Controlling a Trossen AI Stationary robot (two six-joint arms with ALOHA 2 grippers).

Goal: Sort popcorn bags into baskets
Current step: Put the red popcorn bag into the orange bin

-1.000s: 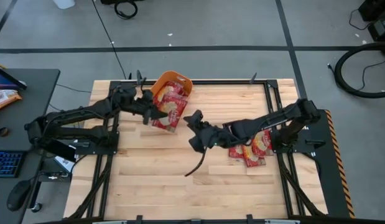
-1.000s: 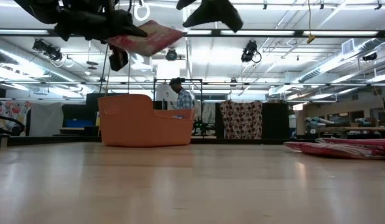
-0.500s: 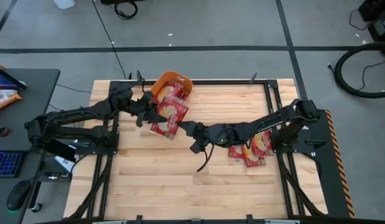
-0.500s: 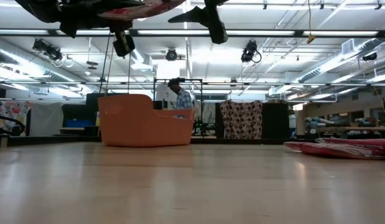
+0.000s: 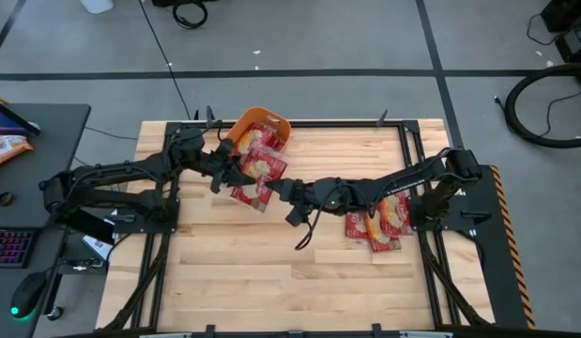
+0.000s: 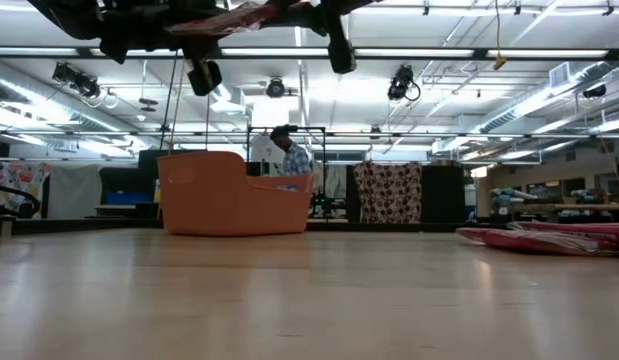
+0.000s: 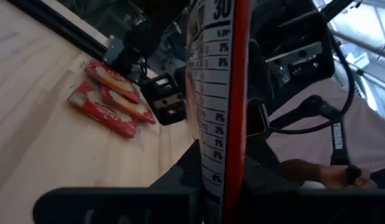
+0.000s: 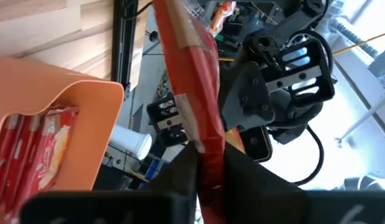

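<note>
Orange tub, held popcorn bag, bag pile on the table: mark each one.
orange tub [image 6: 224, 195], low view, front wall.
held popcorn bag [image 5: 253, 176], high view, middle of its printed face.
bag pile [image 5: 384, 225], high view, top packet.

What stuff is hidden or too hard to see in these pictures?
- How many bags are in the tub: in the high view the held bag and left gripper cover part of it; in the low view its wall hides the inside.
- Size of the pile: the right arm crosses it in the high view.
- The grippers: cut off by the low view's top edge.
</note>
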